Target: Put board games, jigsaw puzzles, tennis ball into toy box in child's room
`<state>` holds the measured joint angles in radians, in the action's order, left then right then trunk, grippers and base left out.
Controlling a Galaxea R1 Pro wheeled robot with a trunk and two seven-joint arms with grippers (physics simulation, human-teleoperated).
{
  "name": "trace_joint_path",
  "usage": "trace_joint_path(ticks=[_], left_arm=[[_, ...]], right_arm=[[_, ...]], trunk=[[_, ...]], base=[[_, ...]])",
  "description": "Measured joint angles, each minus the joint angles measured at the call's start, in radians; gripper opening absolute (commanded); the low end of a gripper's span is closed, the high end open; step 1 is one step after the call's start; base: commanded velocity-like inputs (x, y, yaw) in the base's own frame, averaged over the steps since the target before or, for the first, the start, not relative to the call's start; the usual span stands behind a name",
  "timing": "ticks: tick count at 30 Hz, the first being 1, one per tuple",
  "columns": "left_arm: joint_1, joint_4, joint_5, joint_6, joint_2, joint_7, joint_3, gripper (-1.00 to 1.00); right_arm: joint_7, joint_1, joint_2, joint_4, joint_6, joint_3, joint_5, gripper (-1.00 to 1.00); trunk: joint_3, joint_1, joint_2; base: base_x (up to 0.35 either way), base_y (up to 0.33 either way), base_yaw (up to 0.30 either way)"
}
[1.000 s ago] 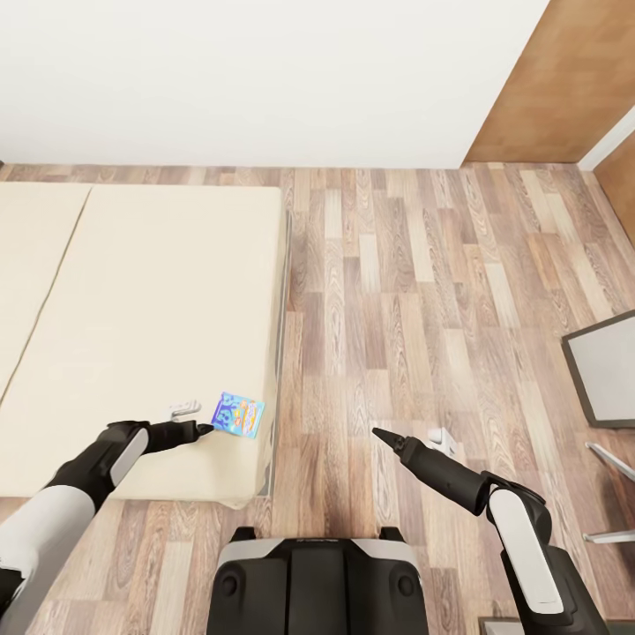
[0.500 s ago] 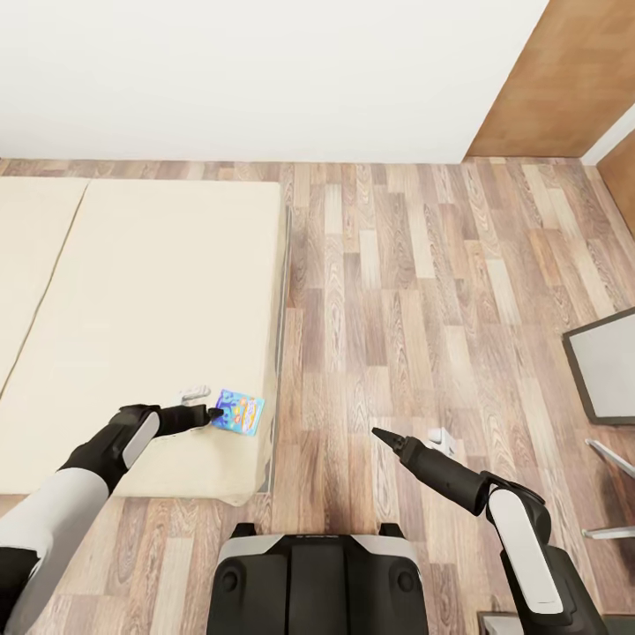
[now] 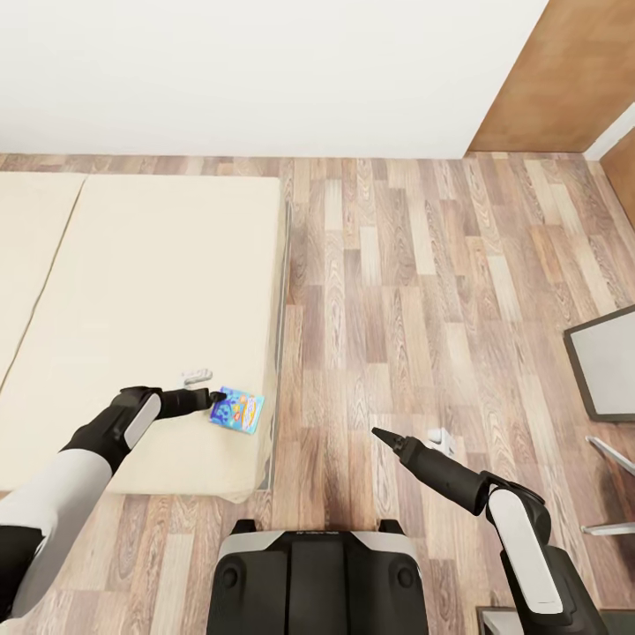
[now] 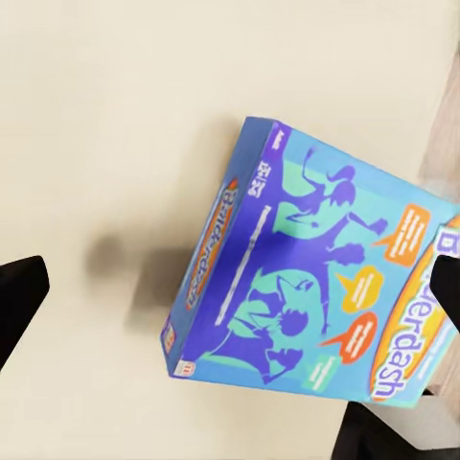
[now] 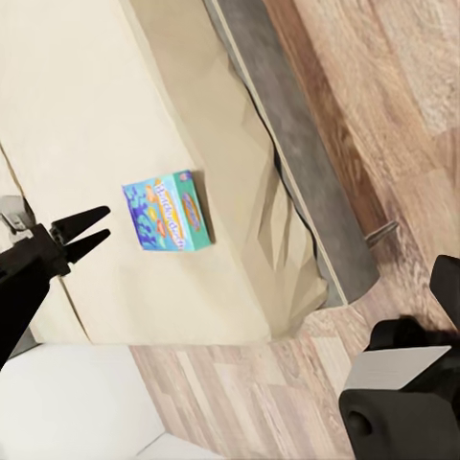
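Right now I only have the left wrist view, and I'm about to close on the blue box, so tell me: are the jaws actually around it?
Observer: Not yet. In the right wrist view the left gripper is open, with bare mattress between its tips and the blue board game.
Operator: How near the edge is the box?
Observer: The head view shows it close to a corner of the bed, next to the wood floor.
Operator: Is the other arm in the way?
Observer: No. The right gripper hangs over the floor, apart from the bed.
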<state>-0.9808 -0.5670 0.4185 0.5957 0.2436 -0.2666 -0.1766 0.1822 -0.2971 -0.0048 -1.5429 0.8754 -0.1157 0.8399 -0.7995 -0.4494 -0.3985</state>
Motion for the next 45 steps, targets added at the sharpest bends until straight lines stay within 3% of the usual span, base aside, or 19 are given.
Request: trace_joint_path(ticks=[8, 20, 45], left_arm=[[-0.010, -0.001, 0.000, 0.005, -0.003, 0.000, 0.000, 1.00], [-0.052, 0.000, -0.003, 0.027, -0.034, 0.003, -0.001, 1.00], [-0.052, 0.000, -0.004, 0.019, -0.035, 0.002, -0.004, 1.00]], right_arm=[[0.000, 0.000, 0.001, -0.001, 0.000, 0.001, 0.000, 1.00], [0.000, 0.000, 0.001, 0.000, 0.000, 0.001, 0.000, 1.00], [0.000, 0.000, 0.000, 0.000, 0.000, 0.001, 0.000, 1.00]], trunk=[[-0.001, 0.000, 0.000], [-0.015, 0.000, 0.000], [-0.055, 0.000, 0.000]], base=[[0.000, 0.000, 0.000], [0.000, 0.000, 0.000], [0.000, 0.000, 0.000]])
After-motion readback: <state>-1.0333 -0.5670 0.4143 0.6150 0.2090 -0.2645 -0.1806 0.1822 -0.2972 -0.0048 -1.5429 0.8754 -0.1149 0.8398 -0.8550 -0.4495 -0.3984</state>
